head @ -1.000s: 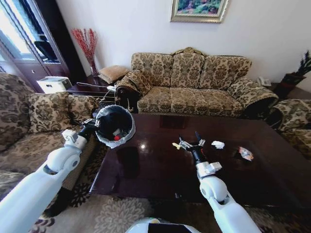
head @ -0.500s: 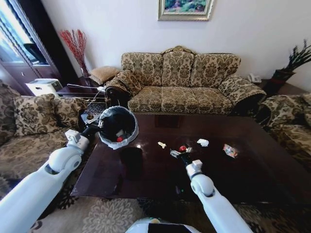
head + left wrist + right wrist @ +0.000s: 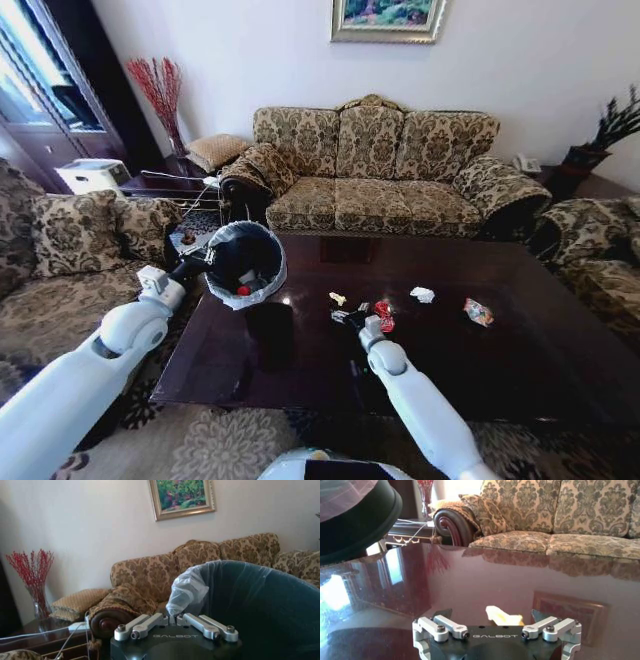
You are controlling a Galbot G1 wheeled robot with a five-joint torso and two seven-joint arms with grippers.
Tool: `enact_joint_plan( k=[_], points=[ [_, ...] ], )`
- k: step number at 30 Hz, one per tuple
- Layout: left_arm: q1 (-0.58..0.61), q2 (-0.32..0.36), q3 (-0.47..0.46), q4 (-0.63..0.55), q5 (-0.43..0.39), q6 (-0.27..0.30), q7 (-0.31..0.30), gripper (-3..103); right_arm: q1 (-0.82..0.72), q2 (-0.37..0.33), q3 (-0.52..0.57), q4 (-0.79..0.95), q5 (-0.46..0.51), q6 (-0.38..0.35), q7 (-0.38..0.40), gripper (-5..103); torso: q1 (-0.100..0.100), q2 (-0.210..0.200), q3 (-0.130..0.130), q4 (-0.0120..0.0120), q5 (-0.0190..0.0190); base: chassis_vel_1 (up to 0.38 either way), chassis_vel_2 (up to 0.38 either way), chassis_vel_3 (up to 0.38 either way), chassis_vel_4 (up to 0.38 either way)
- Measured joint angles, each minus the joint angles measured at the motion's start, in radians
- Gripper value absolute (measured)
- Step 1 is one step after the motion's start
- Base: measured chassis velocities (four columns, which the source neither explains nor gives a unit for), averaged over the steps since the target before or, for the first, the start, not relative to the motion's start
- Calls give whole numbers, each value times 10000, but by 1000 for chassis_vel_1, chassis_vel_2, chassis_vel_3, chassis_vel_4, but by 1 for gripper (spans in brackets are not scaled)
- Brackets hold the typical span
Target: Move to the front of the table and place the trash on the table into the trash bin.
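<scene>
**Right gripper now lined up on the yellow scrap**

The table (image 3: 250, 370) stands before the sofa, and four pieces of litter lie in a loose row across its middle. From left to right they are the tiny yellowish scrap (image 3: 338, 298), the red wrapper (image 3: 384, 312), a white paper wad (image 3: 423, 294) and the multicoloured wrapper (image 3: 478, 312).

Over the last second your right gripper (image 3: 346, 317) has shifted towards the table's left edge. It was beside the white wad and the red wrapper. Now it sits just on the near side of the yellow scrap (image 3: 501, 615), with its fingers spread wide and nothing held between them.

Your left gripper (image 3: 174, 623) stays clamped on the rim of the trash bin (image 3: 244, 262) and holds it tilted above the table's far left corner. A red item already lies inside the bin.

I judge that the scrap is the next piece to be picked up. No grasp is made yet.
</scene>
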Motion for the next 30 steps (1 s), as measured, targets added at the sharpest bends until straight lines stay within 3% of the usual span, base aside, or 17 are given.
enact_joint_plan(
  k=[3,5,10,15,19,22,24,30],
  points=[
    [16,0,0,-12,-2,5,0,3,205,225,-12,-395,-47,81,43,101,-1,0,0,-3,2,0,0,0,0],
    [25,8,-1,-18,-6,6,1,3,310,354,44,-573,-94,95,103,92,0,0,0,-5,4,0,0,0,0],
    [26,36,-12,-17,-27,9,-1,3,367,425,69,-729,-141,95,140,83,1,0,0,-6,3,0,0,0,0],
    [42,58,-21,-17,-66,16,-10,3,378,565,196,-912,-205,35,297,59,0,2,0,-3,2,0,0,0,0],
    [38,80,-41,-18,-93,16,-15,3,342,559,238,-974,-376,41,337,48,1,1,0,-4,4,0,0,0,0],
    [24,94,-66,-3,-116,17,-17,3,280,462,256,-1011,-464,-38,411,32,0,2,0,-4,4,0,0,0,0],
    [24,93,-67,-1,-116,17,-18,3,269,443,260,-1013,-465,-54,415,32,0,2,0,-4,4,0,0,0,0],
    [23,60,-71,50,-114,5,-18,3,204,295,287,-912,-314,-89,427,5,0,1,0,-4,3,0,0,0,0]
  ],
)
